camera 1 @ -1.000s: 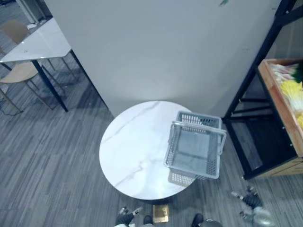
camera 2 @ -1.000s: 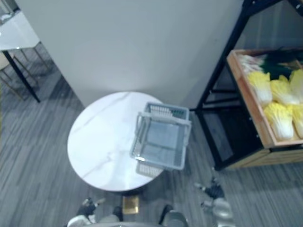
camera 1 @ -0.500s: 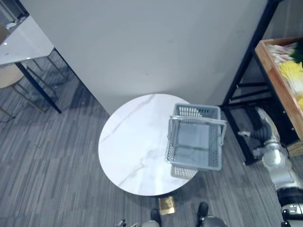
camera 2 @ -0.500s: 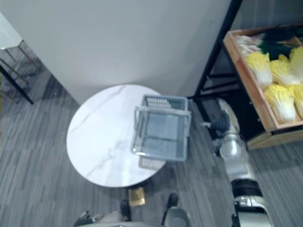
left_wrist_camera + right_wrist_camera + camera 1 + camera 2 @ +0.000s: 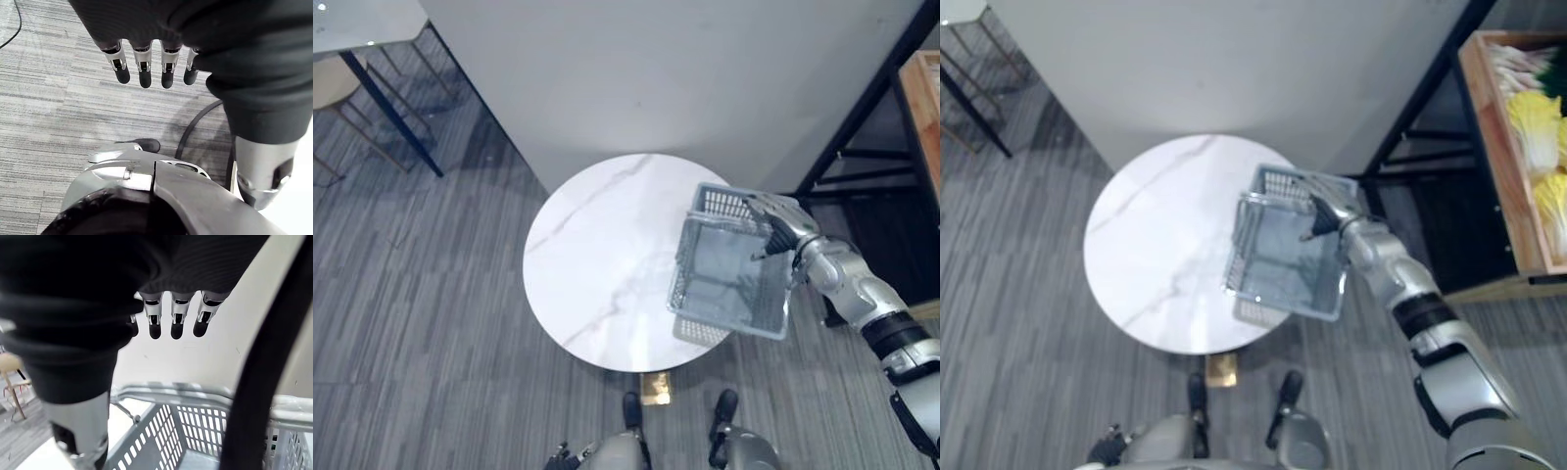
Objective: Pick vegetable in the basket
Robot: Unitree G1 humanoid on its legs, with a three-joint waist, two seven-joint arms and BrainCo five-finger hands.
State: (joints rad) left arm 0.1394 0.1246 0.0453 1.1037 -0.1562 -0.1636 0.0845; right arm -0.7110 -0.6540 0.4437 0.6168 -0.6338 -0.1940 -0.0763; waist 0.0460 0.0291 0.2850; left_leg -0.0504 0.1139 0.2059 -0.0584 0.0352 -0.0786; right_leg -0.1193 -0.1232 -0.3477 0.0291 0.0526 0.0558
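Below the right hand sits the grey basket, on the edge of the round desk. The hand hovers over its far rim with fingers loosely straight, holding nothing. Well off to that hand's right, yellow cabbages lie in a wooden crate. The left hand hangs over the floor, fingers straight and empty.

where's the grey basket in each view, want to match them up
left eye view: grey basket right of centre, on the round white table's right edge, right hand over its far right corner.
right eye view: basket at centre, same table edge.
left wrist view: left hand over grey floor.
right wrist view: basket's mesh wall below the fingers.
Shared landmark: the right hand.
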